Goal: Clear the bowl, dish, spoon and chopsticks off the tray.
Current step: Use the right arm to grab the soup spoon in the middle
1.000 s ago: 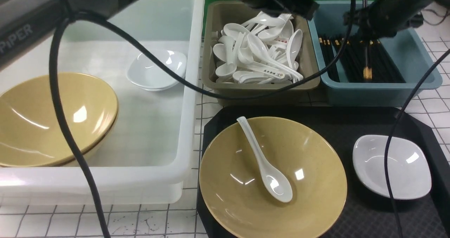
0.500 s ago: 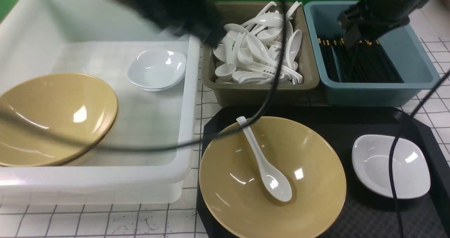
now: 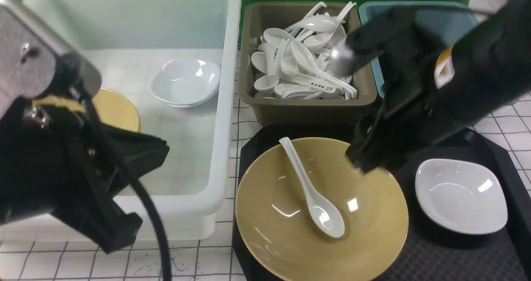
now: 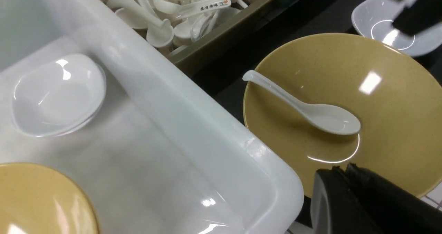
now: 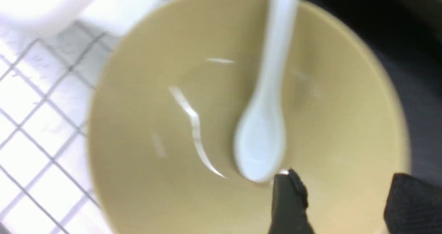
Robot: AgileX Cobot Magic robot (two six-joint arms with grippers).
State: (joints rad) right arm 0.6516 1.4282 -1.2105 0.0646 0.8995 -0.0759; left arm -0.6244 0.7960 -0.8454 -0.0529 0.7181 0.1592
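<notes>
Black right gripper (image 5: 338, 203) over bowl (image 3: 323, 252), jaws apart, nothing between them! Left gripper (image 4: 342, 192), jaws together, by white tub (image 3: 224, 148). Spoon (image 3: 317, 202) lies in bowl, bowl on tray (image 3: 456, 256), dish (image 3: 460, 198) beside it, on tray too. Spoon-filled olive tub (image 3: 315, 106) behind.

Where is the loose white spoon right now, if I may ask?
In the front view, the spoon lies in the yellow bowl on the tray, its handle over the far rim.
</notes>
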